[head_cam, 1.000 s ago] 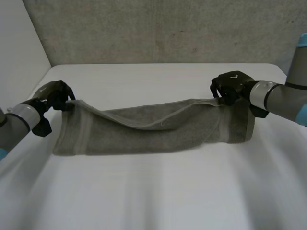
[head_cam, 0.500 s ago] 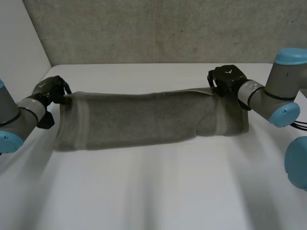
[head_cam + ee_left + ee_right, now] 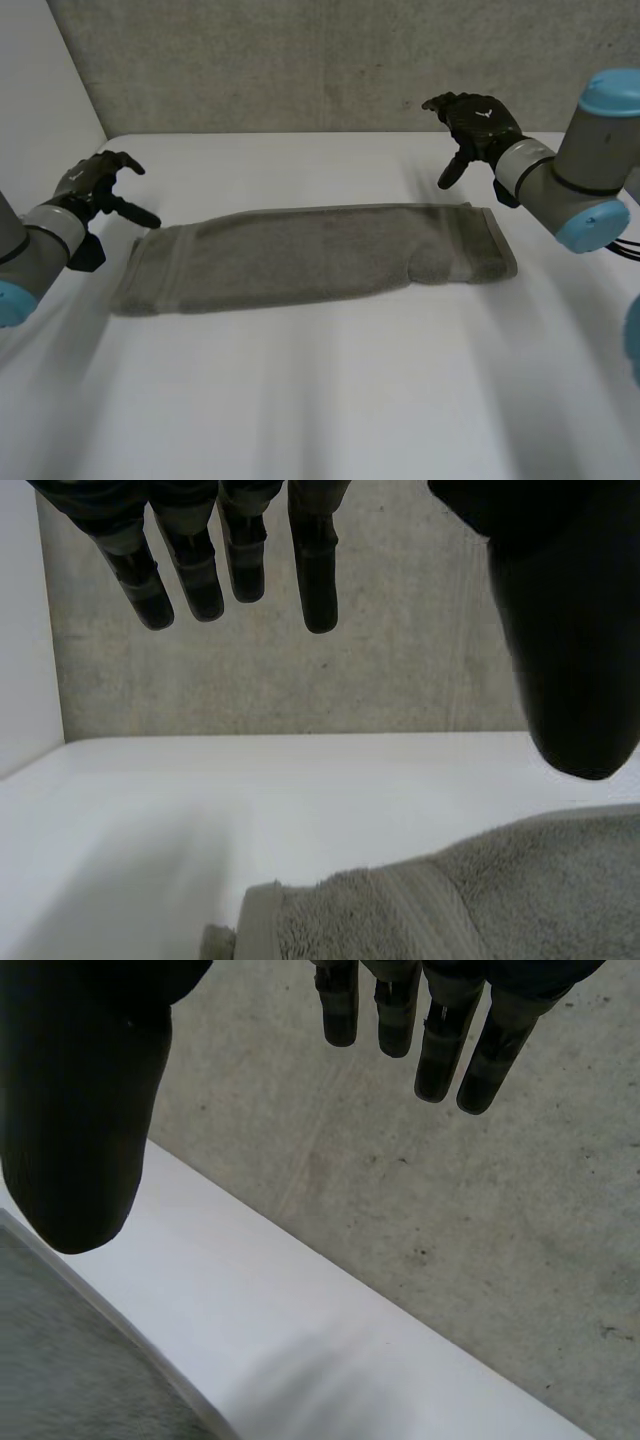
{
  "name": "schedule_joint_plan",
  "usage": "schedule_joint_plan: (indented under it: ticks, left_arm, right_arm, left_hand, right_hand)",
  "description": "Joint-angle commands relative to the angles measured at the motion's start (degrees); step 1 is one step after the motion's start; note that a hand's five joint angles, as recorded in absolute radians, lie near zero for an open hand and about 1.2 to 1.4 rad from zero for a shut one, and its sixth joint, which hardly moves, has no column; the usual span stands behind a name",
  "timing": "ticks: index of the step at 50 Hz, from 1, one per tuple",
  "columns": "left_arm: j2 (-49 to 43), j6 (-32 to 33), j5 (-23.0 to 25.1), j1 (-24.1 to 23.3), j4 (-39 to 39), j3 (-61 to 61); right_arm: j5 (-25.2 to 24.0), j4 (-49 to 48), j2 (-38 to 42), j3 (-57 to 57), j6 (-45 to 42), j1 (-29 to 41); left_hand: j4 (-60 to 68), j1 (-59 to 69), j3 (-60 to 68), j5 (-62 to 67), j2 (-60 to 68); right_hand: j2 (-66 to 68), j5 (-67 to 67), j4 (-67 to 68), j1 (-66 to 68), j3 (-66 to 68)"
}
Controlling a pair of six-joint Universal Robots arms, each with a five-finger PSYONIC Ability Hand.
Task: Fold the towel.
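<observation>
Pretty plain setup here: a white counter (image 3: 320,400) with a smooth matte top, pushed right up against a grey concrete wall (image 3: 300,60). The concrete is speckled and has a faint vertical seam running down it. Over on the left a plain white side panel (image 3: 40,70) meets the wall in a corner. Lighting is soft and even.

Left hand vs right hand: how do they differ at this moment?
The left hand is close beside the far left corner of the towel; the right hand is clearly apart from the far right corner. The left hand reaches sideways toward the towel; the right hand points sideways too. Both are open, holding nothing.
</observation>
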Motion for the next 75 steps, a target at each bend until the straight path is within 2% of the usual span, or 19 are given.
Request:
schedule_joint_plan:
  ticks: [1,8,10,11,13,17,24,29,38,40,41,43,52,58,63,70,72,73,75]
  left_arm:
    - [7.0,0.2,0.4,0.2,2.1,-7.5]
    - [12.1,0.8,0.9,-0.4,6.1,-14.4]
    - [14.1,1.3,1.0,-0.5,7.9,-17.3]
    - [14.1,1.3,1.0,-0.5,7.9,-17.3]
    - [15.5,1.6,1.0,-0.6,9.2,-19.1]
    - [16.4,1.6,1.1,-0.7,9.4,-20.0]
    - [16.8,1.7,1.0,-0.8,9.4,-21.6]
    - [16.8,1.7,1.0,-0.7,9.4,-23.3]
    - [17.0,1.7,1.1,-1.0,9.4,-24.5]
    - [17.1,1.7,1.0,-1.6,9.4,-24.5]
    - [17.1,1.7,1.0,-1.6,9.4,-24.5]
    - [17.3,1.7,1.0,-2.2,9.4,-24.5]
    - [17.7,1.7,1.1,-2.5,9.4,-25.3]
    - [17.6,1.7,3.7,-3.8,9.3,-25.4]
    - [17.3,1.9,6.3,-4.2,9.2,-25.5]
    - [17.1,9.3,7.7,-5.3,8.8,-26.4]
    - [17.1,9.8,7.6,-5.8,8.8,-26.4]
    - [17.1,10.1,7.6,-6.1,8.7,-26.4]
    - [17.2,10.2,7.6,-6.1,8.7,-26.4]
  right_arm:
    - [-0.5,-0.6,-11.4,17.9,-1.9,-0.8]
    - [0.2,-0.1,-15.5,30.1,-11.5,-0.9]
    - [0.8,-0.1,-15.5,33.8,-15.9,-1.1]
    - [0.8,-0.1,-15.5,33.8,-15.9,-1.1]
    - [0.8,-0.3,-14.8,36.6,-18.2,-2.4]
    - [0.6,-0.9,-13.3,38.2,-18.5,-3.0]
    - [0.6,-4.5,-11.2,39.4,-18.5,-5.2]
    - [0.7,-8.1,-10.6,39.8,-18.1,-5.9]
    - [0.8,-9.0,-8.2,39.0,-18.5,-7.2]
    - [0.8,-9.0,-7.6,39.0,-18.7,-8.0]
    - [0.8,-9.0,-7.5,39.0,-18.7,-8.1]
    - [0.8,-8.9,-7.8,39.4,-18.9,-9.0]
    - [0.5,-8.8,-12.2,42.2,-19.4,-14.5]
    - [-0.1,-8.2,-16.5,44.4,-24.8,-22.9]
    - [0.2,-7.4,-19.6,41.9,-30.9,-27.0]
    - [0.1,-4.8,-23.8,36.6,-31.3,-25.5]
    - [-0.1,-4.2,-25.9,34.9,-31.0,-18.6]
    - [-0.1,-4.2,-25.9,34.9,-31.0,-18.5]
    - [-0.5,-4.2,-26.0,33.7,-31.0,-9.4]
  left_hand:
    - [-2.4,-1.9,-1.9,-0.9,-1.9]
    - [-0.4,0.1,0.1,1.1,0.1]
    - [11.8,12.3,12.3,13.3,12.3]
    - [11.9,12.4,12.4,13.4,12.4]
    - [38.1,38.6,38.5,39.6,38.5]
    - [43.4,43.9,43.9,44.9,43.8]
    - [38.5,39.0,39.0,40.0,39.0]
    - [18.2,18.7,18.7,19.7,18.6]
    - [9.1,9.6,9.5,10.6,9.5]
    - [7.7,8.2,8.2,9.2,8.2]
    - [7.7,8.2,8.2,9.2,8.2]
    - [7.7,8.2,8.2,9.2,8.2]
    - [10.9,11.4,11.4,12.4,11.4]
    - [26.4,26.9,26.9,27.9,26.8]
    - [26.1,26.6,26.5,27.6,26.5]
    - [21.4,21.9,21.8,22.9,21.8]
    - [18.8,19.3,19.3,20.3,19.3]
    - [15.5,16.0,16.0,17.0,16.0]
    - [12.0,12.5,12.4,13.5,12.4]
  right_hand:
    - [-3.6,-3.1,-4.4,-3.4,-3.9]
    - [-3.6,-3.1,-4.4,-3.4,-3.9]
    - [-2.3,-1.9,-3.1,-2.1,-2.7]
    - [-2.3,-1.9,-3.1,-2.1,-2.7]
    - [0.2,0.7,-0.6,0.4,-0.2]
    - [0.4,0.8,-0.4,0.6,0.0]
    - [8.6,9.1,7.8,8.8,8.3]
    - [22.1,22.5,21.3,22.3,21.7]
    - [34.7,35.1,33.9,34.9,34.3]
    - [51.8,52.2,51.0,52.0,51.4]
    - [51.9,52.3,51.1,52.1,51.5]
    - [66.4,66.8,65.6,66.6,66.0]
    - [66.4,66.9,65.6,66.6,66.1]
    - [66.4,66.9,65.6,66.6,66.1]
    - [66.4,66.9,65.6,66.6,66.1]
    - [66.4,66.9,65.6,66.6,66.1]
    - [66.4,66.9,65.6,66.6,66.1]
    - [66.4,66.9,65.6,66.6,66.1]
    - [66.4,66.9,65.6,66.6,66.1]
